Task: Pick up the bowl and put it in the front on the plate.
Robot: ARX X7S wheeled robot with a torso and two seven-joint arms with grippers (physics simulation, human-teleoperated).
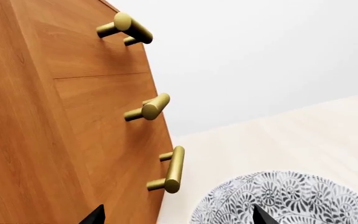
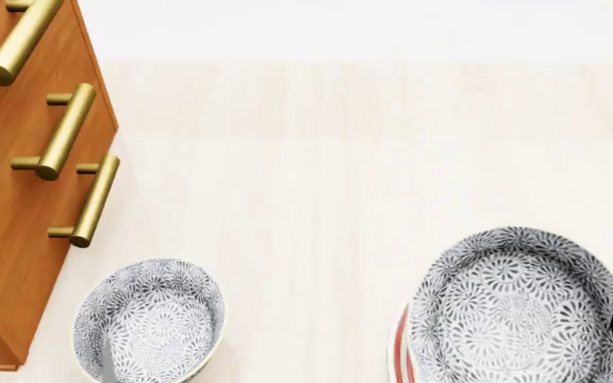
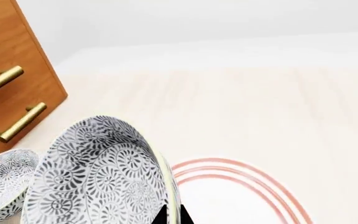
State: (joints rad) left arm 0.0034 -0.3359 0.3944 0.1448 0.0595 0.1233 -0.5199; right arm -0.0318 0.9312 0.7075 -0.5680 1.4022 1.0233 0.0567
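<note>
The round, deep ceramic bowl with the dense grey-blue floral pattern sits tilted in my right gripper, which is pinched onto its rim with one dark finger on the inner wall; in the head view the same bowl hangs over the far part of the wide flat white plate with three thin red rings, apparently not yet set down. I judge it rigid, fairly heavy for a rim pinch, glazed and slippery, and liable to chip if it drops or knocks the plate, so the rim is the only sensible hold and I would keep it firm and lower gently. Only the gripper's fingertip shows, so I cannot see how deep the bite is, nor whether the bowl's foot touches the plate; most of the plate is covered or cut off. My left gripper shows two dark tips apart and holding nothing, above a second patterned bowl resting on the pale wooden table, beside the orange-brown wooden cabinet with brass bar handles. No third bowl is visible.
</note>
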